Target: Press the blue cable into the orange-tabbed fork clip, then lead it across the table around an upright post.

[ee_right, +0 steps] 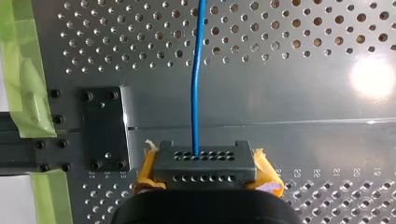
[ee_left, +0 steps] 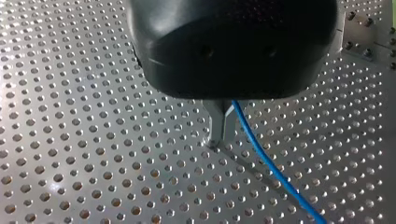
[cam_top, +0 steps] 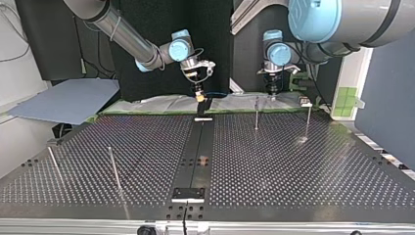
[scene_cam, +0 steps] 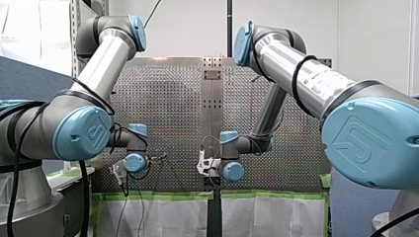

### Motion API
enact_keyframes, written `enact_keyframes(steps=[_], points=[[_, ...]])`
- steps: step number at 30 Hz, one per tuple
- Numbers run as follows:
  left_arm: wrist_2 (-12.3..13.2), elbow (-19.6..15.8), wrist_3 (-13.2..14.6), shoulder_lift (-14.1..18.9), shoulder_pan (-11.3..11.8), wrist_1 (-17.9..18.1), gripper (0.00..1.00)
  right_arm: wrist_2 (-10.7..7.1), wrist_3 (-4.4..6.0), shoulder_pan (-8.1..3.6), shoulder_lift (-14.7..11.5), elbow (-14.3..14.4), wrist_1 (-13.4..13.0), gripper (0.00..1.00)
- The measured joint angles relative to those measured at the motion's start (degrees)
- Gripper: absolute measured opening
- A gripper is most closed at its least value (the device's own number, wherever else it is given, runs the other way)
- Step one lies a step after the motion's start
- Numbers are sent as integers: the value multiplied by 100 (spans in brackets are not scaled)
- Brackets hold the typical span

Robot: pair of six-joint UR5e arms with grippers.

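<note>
The blue cable (ee_right: 195, 93) is thin and nearly straight, just above the perforated table (cam_top: 293, 171) at its edge nearest the arm bases. My left gripper (ee_left: 222, 135) and my right gripper (ee_right: 203, 158) both have the jaws clamped on it. Green tape (ee_right: 21, 70) lines that edge.

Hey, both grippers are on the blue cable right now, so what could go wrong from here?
1. The blue cable runs almost straight out of my right gripper toward my left gripper. Little slack shows, so pulling the arms apart might drag it out of one grip.
2. In the top view, a thin upright post stands close beside my left gripper. A sideways move there could bump the post or snag the cable on the wrong side of it.
</note>
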Motion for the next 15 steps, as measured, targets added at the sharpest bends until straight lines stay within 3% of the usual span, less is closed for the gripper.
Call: enact_keyframes(steps=[10,15], points=[[53,41,-6,-12,95,-1,0,-74,2,-14,30,-49,-26,2],[111,40,-19,-13,114,-5,0,-85,-2,-12,170,-165,66,2]])
